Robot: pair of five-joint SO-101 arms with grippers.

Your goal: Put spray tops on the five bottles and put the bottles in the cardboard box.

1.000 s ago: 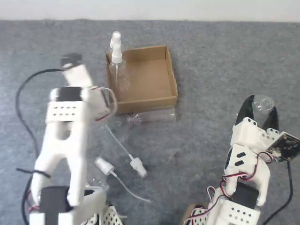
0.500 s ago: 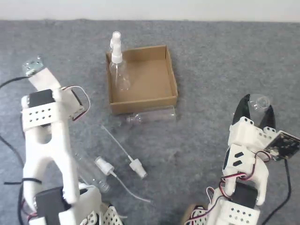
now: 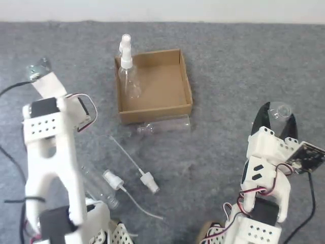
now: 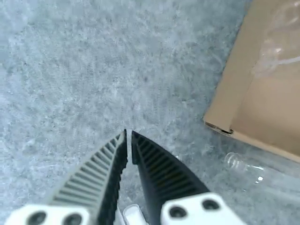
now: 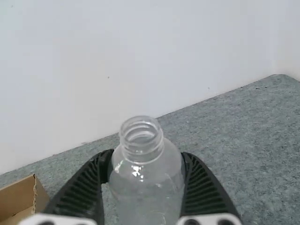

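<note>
The cardboard box [image 4: 243,84] runs off the left wrist view's edge, as does the open bottle [image 4: 251,168] lying just beside it; the bottle inside the box [image 4: 281,44] is blurred

The right gripper [image 5: 145,161] clamps a clear bottle [image 5: 142,180] between its black fingers [image 5: 82,187] (threaded neck open, no spray top), with grey carpet [image 5: 253,136], a cardboard box [image 5: 18,199] corner and a white wall [image 5: 140,56] beyond.

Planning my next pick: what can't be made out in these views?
High view: bottle beside the left arm, one end hidden under it.
High view: held bottle, body hidden by the right jaws.
Left wrist view: lying bottle by the box, cut off by the edge.
Right wrist view: its base, cut off likewise.
</note>
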